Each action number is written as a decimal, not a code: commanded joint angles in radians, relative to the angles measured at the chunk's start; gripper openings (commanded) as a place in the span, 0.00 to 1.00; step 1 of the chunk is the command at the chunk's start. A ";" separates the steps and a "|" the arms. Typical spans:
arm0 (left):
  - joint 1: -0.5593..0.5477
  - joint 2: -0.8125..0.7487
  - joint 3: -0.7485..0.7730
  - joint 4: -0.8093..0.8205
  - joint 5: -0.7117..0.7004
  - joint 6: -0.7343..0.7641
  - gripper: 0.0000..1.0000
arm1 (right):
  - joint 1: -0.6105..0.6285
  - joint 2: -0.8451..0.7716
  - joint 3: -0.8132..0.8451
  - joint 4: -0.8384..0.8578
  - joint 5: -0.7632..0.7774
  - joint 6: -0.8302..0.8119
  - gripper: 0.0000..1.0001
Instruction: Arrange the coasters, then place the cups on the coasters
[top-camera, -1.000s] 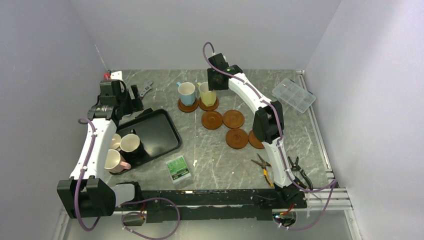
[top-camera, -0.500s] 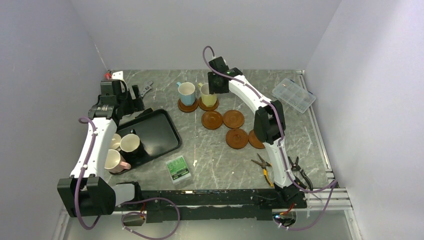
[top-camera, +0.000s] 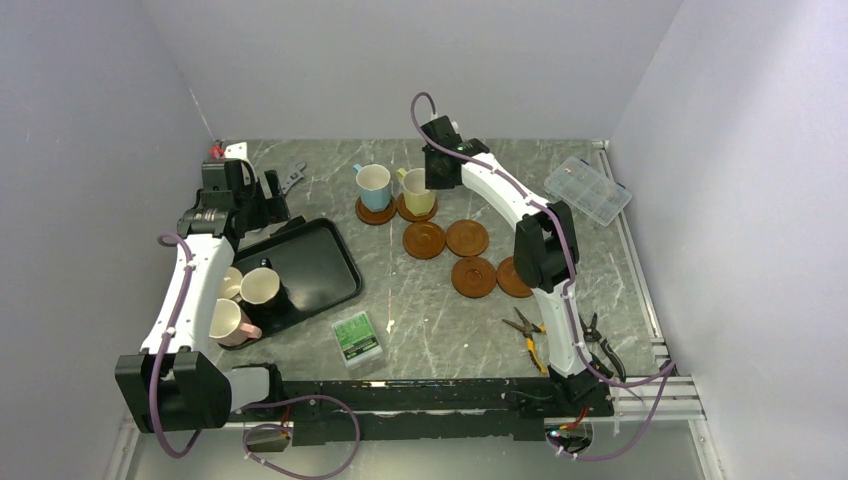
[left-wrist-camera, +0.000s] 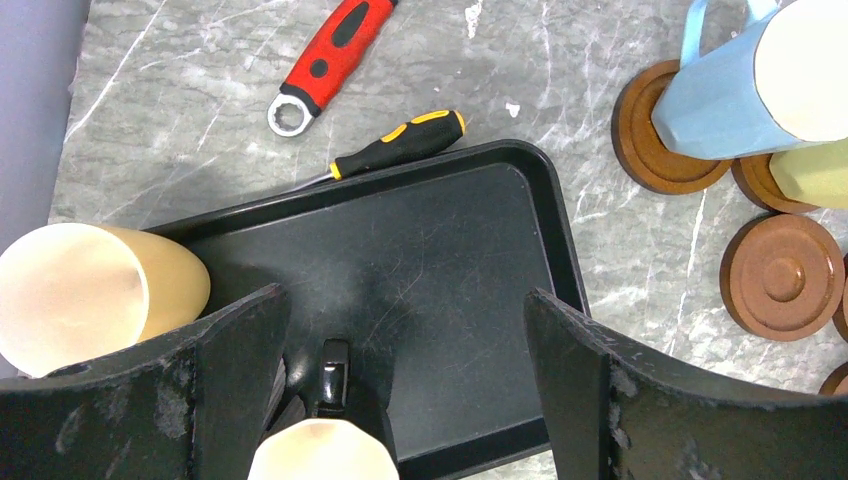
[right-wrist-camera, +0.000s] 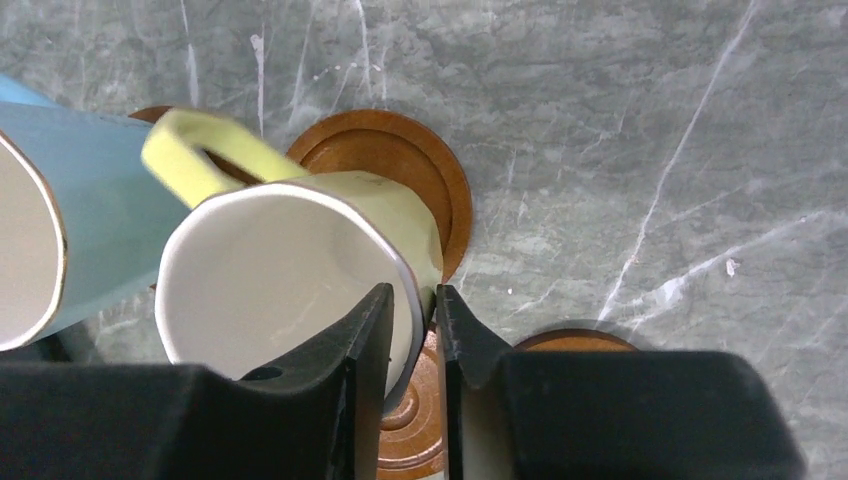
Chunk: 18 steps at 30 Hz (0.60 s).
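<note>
Olive-yellow mug (right-wrist-camera: 300, 250) sat on a coaster (right-wrist-camera: 400, 160) just right of the light blue mug (right-wrist-camera: 70, 220); the right gripper (right-wrist-camera: 412, 300) pinched its near wall, handle turned away; left gripper (left-wrist-camera: 403, 300) gaped wide.

Left gripper (left-wrist-camera: 403, 300) spread wide; right gripper (right-wrist-camera: 412, 300) pinched narrow, arm outstretched.

place: robot lab bench | evidence: plain enclosure walls (top-camera: 400, 60), aluminium rail (top-camera: 672, 392), pliers (top-camera: 527, 335), parts box (top-camera: 588, 190)
</note>
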 joint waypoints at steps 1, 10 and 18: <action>0.004 0.005 0.010 0.037 0.019 0.001 0.91 | -0.006 -0.063 0.007 0.049 0.009 0.030 0.23; 0.004 0.008 0.012 0.035 0.022 0.001 0.91 | -0.006 -0.057 0.019 0.062 0.037 0.062 0.10; 0.004 0.006 0.010 0.036 0.018 0.001 0.91 | 0.002 -0.074 0.007 0.096 0.093 0.095 0.00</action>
